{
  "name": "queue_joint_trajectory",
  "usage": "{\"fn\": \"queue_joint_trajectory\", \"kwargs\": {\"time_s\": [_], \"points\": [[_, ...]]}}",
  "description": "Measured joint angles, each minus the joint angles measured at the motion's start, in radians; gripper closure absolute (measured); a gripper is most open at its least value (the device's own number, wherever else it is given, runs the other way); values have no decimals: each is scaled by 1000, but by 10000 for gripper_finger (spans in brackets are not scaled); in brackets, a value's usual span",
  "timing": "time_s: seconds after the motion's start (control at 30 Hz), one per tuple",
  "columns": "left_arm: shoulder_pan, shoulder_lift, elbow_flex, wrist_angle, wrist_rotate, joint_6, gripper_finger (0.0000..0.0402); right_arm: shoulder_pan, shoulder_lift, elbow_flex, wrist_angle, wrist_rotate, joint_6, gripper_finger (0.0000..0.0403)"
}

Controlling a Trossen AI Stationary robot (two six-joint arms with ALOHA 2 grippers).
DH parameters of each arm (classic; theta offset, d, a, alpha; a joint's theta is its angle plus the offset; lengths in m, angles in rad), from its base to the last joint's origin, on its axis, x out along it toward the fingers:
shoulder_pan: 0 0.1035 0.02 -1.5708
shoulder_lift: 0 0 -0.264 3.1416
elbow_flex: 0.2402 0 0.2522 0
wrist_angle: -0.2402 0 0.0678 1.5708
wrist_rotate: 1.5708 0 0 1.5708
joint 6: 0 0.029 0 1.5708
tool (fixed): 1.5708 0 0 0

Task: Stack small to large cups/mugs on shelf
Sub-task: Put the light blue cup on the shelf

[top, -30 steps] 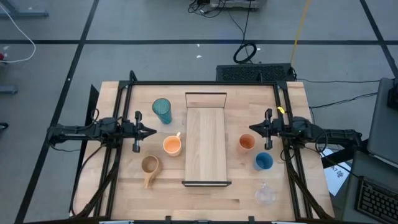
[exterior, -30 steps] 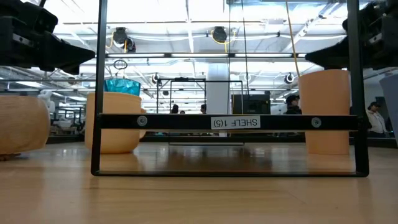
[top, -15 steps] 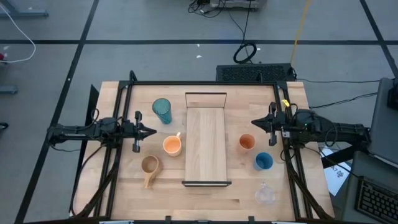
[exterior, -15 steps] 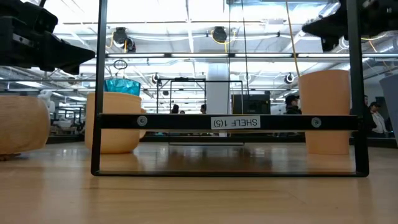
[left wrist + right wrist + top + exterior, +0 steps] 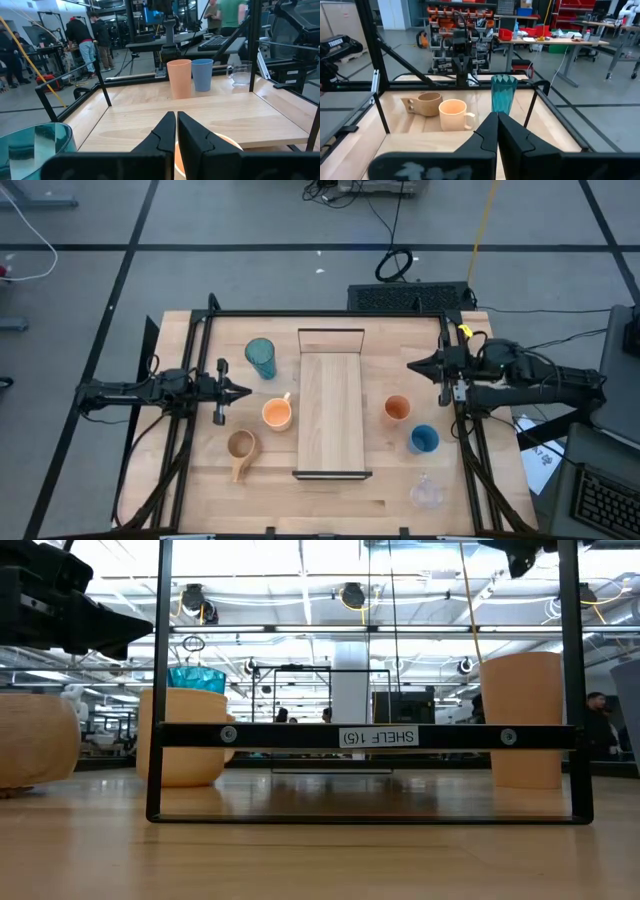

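The shelf [image 5: 332, 415], a long light-wood board with dark end rails, lies mid-table. Left of it stand the teal tumbler [image 5: 260, 358], the orange mug with pale handle [image 5: 277, 414] and the tan handled mug [image 5: 241, 447]. Right of it stand the orange cup [image 5: 397, 409], the blue cup [image 5: 424, 439] and the clear glass [image 5: 427, 492]. My left gripper [image 5: 245, 391] is shut and empty, between the tumbler and the orange mug. My right gripper [image 5: 412, 366] is shut and empty, above the table on the far side of the orange cup.
Black frame rails [image 5: 452, 340] run along the table's left, right and far sides. The shelf's near rail [image 5: 365, 737] stands across the low view. People stand in the room beyond the table.
My right gripper has risen and gone toward the table's far edge, away from the orange cup; in the low view it has climbed almost out of the picture's top. It stays shut. The cups and the shelf have not moved.
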Motion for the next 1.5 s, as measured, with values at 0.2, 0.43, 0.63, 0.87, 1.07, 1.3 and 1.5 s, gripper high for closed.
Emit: {"fn": "queue_joint_trajectory", "kwargs": {"time_s": [0.2, 0.43, 0.63, 0.87, 1.07, 1.3, 1.5], "points": [[0, 0, 0, 0, 0, 0, 380, 0, 81, 112, -83, 0, 7, 403], [0, 0, 0, 0, 0, 0, 380, 0, 180, 243, -198, 0, 19, 403], [0, 0, 0, 0, 0, 0, 380, 0, 257, 359, -287, 0, 19, 403], [0, 0, 0, 0, 0, 0, 380, 0, 346, 508, -429, 0, 19, 403], [0, 0, 0, 0, 0, 0, 380, 0, 401, 596, -507, 0, 20, 403], [0, 0, 0, 0, 0, 0, 380, 0, 408, 603, -510, 0, 20, 403], [0, 0, 0, 0, 0, -31, 380, 0, 408, 603, -509, 0, 20, 403]]}}
